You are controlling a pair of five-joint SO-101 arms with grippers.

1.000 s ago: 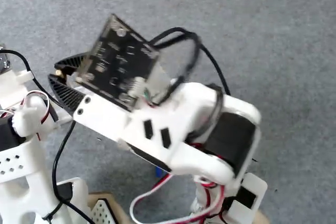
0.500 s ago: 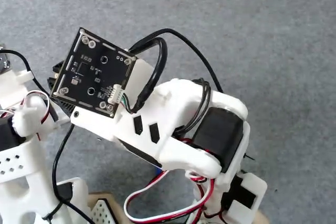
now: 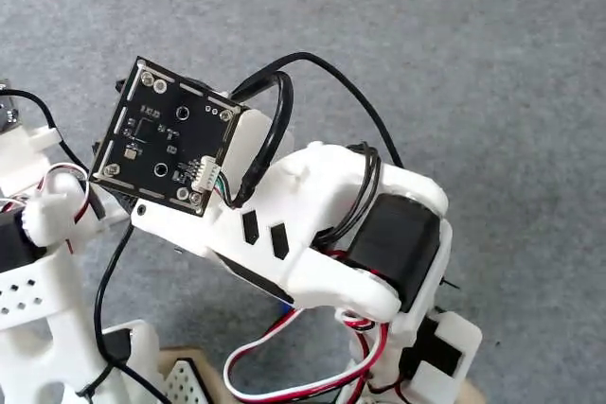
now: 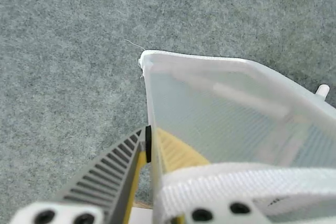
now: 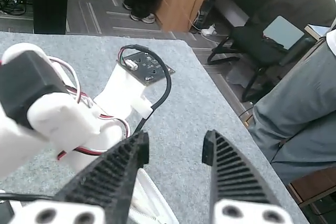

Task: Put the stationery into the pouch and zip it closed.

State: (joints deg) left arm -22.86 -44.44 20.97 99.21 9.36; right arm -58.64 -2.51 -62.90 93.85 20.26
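Here we go: the left gripper point(image 4: 149, 148) has its ribbed finger point(image 4: 113, 169) pinched tight on the edge of the pouch point(image 4: 220, 114), holding it over the grey table point(image 3: 492, 63).

Just above the right gripper's fingers, the camera board point(image 3: 170, 147) on the arm point(image 3: 312, 234) in the middle of the table has swung left and turned over the last second. It has barely budged in the last half. We read that as a wrist roll settling, with the right gripper being angled for loading or zipping.

Inside the clear pouch we make out pale, bar-like shapes through the wall, too faint to name. Whether the zip is closed, we can't tell.

Farther out, the right gripper point(image 5: 176, 145) is spread wide with nothing in it, so we'd say it is free for the next job.
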